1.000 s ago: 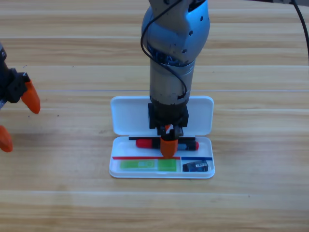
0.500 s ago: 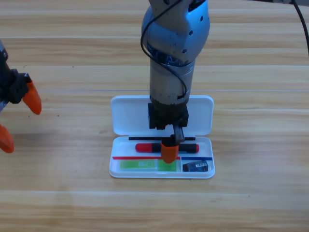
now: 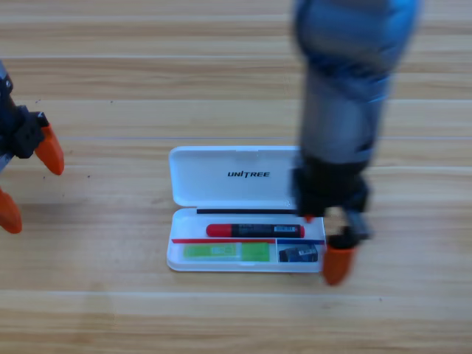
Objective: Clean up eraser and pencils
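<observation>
Wooden table [image 3: 110, 310], open white case [image 3: 221, 184] lying on it

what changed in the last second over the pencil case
The right gripper has swung off the red-capped pen to the white case's right end, uncovering its lid. The pen has shifted slightly toward the case's front, but the green pen and the eraser lie as before; the left gripper waits at the left edge.

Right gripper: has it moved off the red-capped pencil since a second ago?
Yes. The right gripper has swung rightward, from above the red-capped pencil to the white case's right end.
</observation>
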Controlling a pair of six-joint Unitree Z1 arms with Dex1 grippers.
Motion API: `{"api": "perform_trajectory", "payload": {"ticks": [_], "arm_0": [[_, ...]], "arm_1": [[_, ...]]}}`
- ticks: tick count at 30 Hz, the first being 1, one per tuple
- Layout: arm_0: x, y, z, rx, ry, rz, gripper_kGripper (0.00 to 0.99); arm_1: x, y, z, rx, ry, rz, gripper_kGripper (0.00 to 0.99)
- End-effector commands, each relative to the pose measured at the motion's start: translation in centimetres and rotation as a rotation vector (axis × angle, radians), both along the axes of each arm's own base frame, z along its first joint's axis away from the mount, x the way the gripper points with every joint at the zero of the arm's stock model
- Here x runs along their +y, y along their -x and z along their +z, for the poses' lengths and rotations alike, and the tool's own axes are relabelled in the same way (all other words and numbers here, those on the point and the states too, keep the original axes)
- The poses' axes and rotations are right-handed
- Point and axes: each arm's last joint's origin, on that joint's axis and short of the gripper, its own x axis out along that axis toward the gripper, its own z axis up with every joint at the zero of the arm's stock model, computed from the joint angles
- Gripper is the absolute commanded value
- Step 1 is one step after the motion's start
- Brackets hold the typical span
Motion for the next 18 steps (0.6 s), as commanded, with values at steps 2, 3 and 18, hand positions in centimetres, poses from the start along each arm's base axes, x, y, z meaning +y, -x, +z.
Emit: {"api": "perform_trajectory", "payload": {"ticks": [2,3,18], "arm_0": [[-0.9,-0.9,-1.1,0.038,0.016,-0.006,0.99],[-1.0,-1.0,-0.8,0.035,0.038,-0.012,0.99],[1.7,-5.1,-3.1,0.037,0.491,0.074,0.99]], "arm_1": [[-8.4,5.4,6.2,-0.017,-0.055,-0.019,0.913],[-9.6,5.5,6.1,-0.015,-0.051,-0.037,0.913],[-14.7,7.3,8.8,0.014,-0.482,-0.119,0.928]]}}
